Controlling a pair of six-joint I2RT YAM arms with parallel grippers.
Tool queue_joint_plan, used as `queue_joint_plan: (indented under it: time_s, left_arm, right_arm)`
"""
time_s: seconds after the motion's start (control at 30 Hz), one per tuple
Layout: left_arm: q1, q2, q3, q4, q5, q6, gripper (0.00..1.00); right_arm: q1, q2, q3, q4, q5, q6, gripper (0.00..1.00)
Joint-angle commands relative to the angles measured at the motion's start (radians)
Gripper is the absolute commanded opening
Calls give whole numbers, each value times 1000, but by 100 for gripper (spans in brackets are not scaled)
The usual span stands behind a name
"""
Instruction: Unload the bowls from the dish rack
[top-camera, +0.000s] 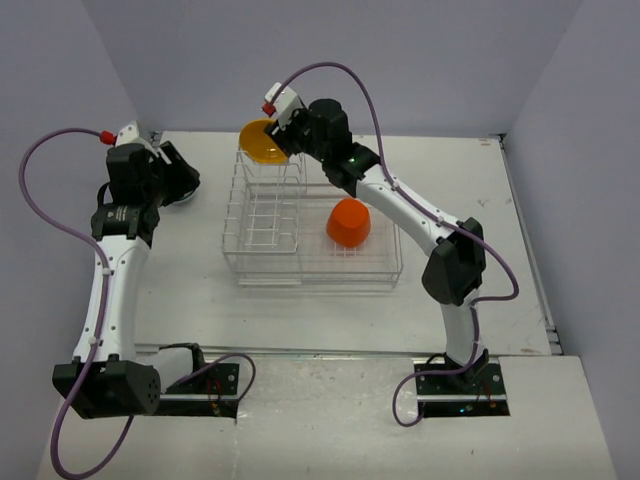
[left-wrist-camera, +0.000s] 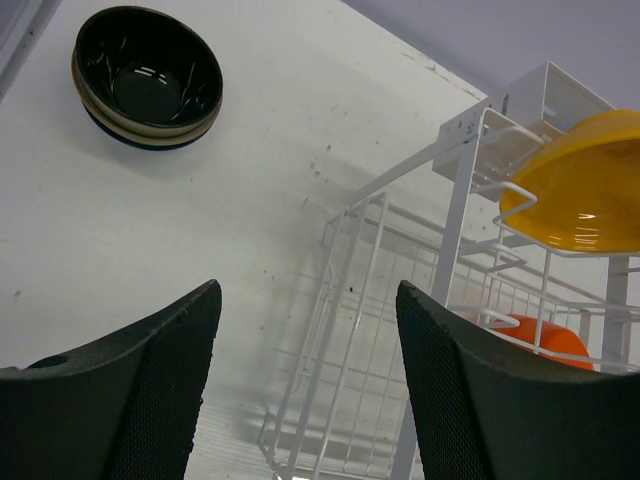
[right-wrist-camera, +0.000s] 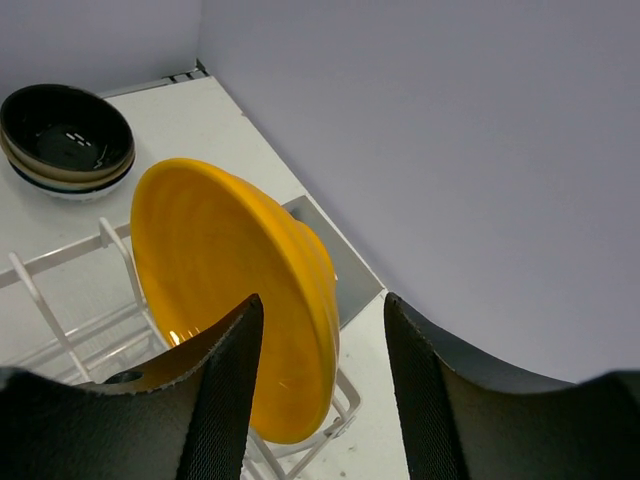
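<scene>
Right gripper (right-wrist-camera: 322, 305) open, fingers apart either side of yellow bowl (right-wrist-camera: 220, 260) rim, bowl tilted atop rack (top-camera: 262, 225), orange bowl (top-camera: 348, 222) in basket below, left gripper (left-wrist-camera: 308, 290) open and empty, black bowl (left-wrist-camera: 147, 78) stacked ahead on table (left-wrist-camera: 300, 110)

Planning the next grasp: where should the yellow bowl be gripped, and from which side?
Its right rim, from the right: the yellow bowl stands on edge in the tall section of the dish rack, so its thin wall fits inside the open right end effector.
</scene>
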Motion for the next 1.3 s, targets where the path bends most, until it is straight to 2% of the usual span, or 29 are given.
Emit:
queue_joint_plan:
  time_s: [0.0,0.13,0.33,0.43,0.47,0.53,0.57,0.7,0.97,1.27]
  left_arm:
    - [4,-37,-5,48,15,1,72]
    - [2,-43,-9,48,18,2,72]
    - [4,-53,-12,52,20,4,72]
    - [2,-52,-12,52,20,6,72]
    - [2,-52,-12,53,20,6,72]
    - [4,-52,-14,53,20,6,72]
    - [4,-52,-14,55,20,6,72]
    - [2,-44,-34,65,20,9,72]
    - [4,-41,-66,84,31,15,72]
    - [2,-46,-120,113,32,19,72]
  right_arm:
    - [-6,14,23,76,33,-18,52]
    - [-6,31,42,82,38,-19,51]
    - [-6,44,32,86,39,-28,43]
    - [-6,45,29,86,39,-27,35]
    - [-6,45,23,111,39,-27,28]
    - [-6,44,20,122,58,-24,24]
    - [-6,44,17,123,62,-22,17]
    - [-6,42,3,142,76,-16,0]
    - [-4,24,-47,183,76,22,0]
    - [16,-36,-173,353,128,-7,0]
